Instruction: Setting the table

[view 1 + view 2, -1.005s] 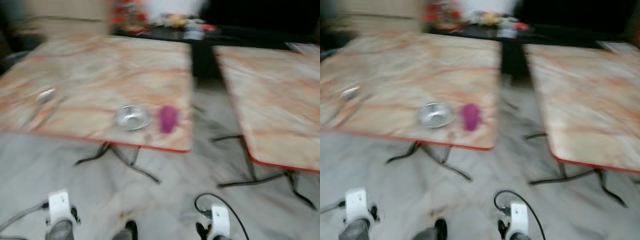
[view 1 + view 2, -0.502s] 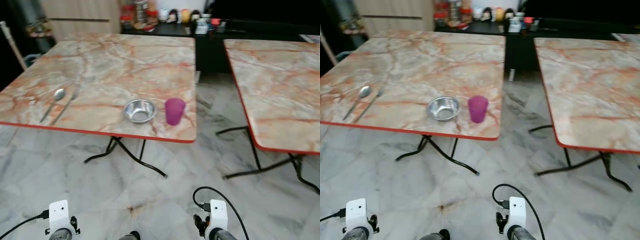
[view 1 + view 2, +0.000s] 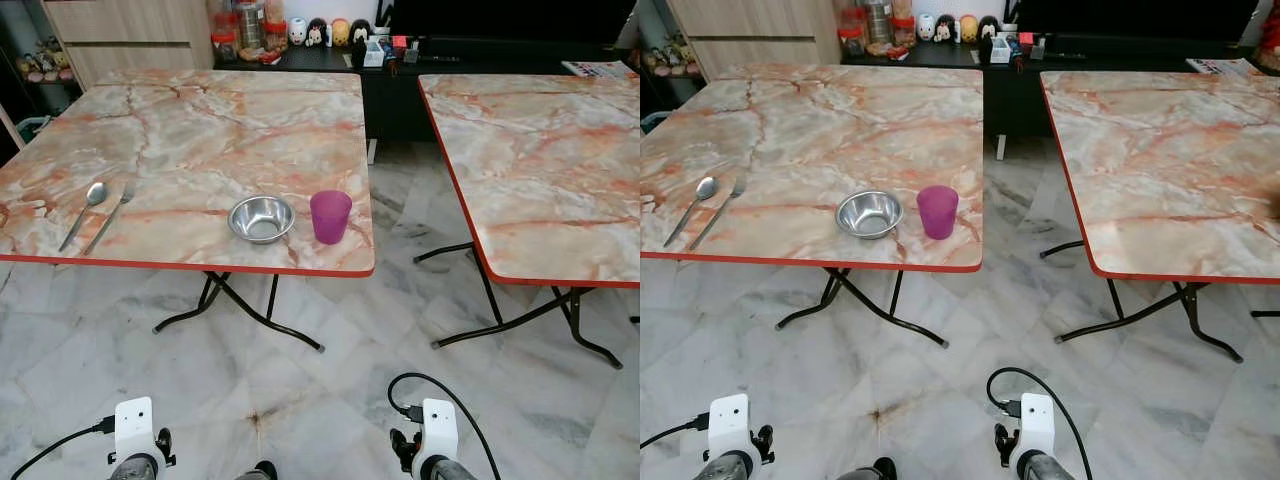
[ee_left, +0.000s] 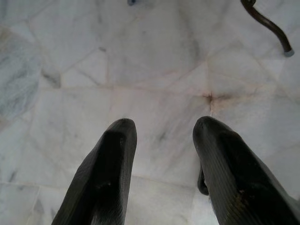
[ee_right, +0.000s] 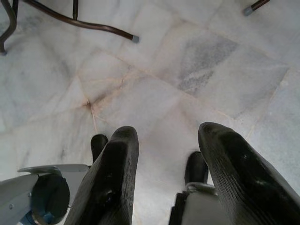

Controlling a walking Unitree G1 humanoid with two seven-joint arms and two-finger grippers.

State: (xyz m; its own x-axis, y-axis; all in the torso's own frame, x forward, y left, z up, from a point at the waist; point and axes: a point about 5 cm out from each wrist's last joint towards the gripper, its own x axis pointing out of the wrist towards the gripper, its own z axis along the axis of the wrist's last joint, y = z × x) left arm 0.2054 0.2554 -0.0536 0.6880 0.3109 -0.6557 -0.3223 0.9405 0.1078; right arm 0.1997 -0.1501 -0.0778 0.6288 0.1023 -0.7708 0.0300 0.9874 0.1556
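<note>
Two square folding tables with glossy marble-patterned tops, cream veined in orange and edged in red, stood on a pale grey-white marble tile floor [image 3: 330, 400]. The left table [image 3: 200, 120] filled the upper left of the head views, and the right table [image 3: 540, 150] the upper right, with a gap of floor between them. Both rested on thin black curved metal legs.

Near the front edge of the left table, toward its right corner, sat a shallow round bowl [image 3: 261, 218] of shiny stainless steel. Just beside it on the right stood a translucent purple plastic cup [image 3: 330, 216], upright and slightly tapered; the two were close but apart. Farther left, near the front edge, a metal spoon [image 3: 85, 209] and a metal fork [image 3: 110, 216] lay side by side, both slanted, their heads pointing away from the camera.

Along the top of the frame ran a dark low cabinet [image 3: 400, 90] carrying small jars and figurines, with a wood-grain cupboard [image 3: 130, 35] at the upper left.

Both arms hung low at the bottom edge of the head views, showing white wrist housings and a looped black cable. In the wrist views, the left gripper [image 4: 164, 129] had its two smooth, rounded black fingers spread apart with nothing between them, above the floor tiles. The right gripper [image 5: 168, 135] was likewise parted and held nothing, its fingers showing a fine ribbed texture, over the floor.
</note>
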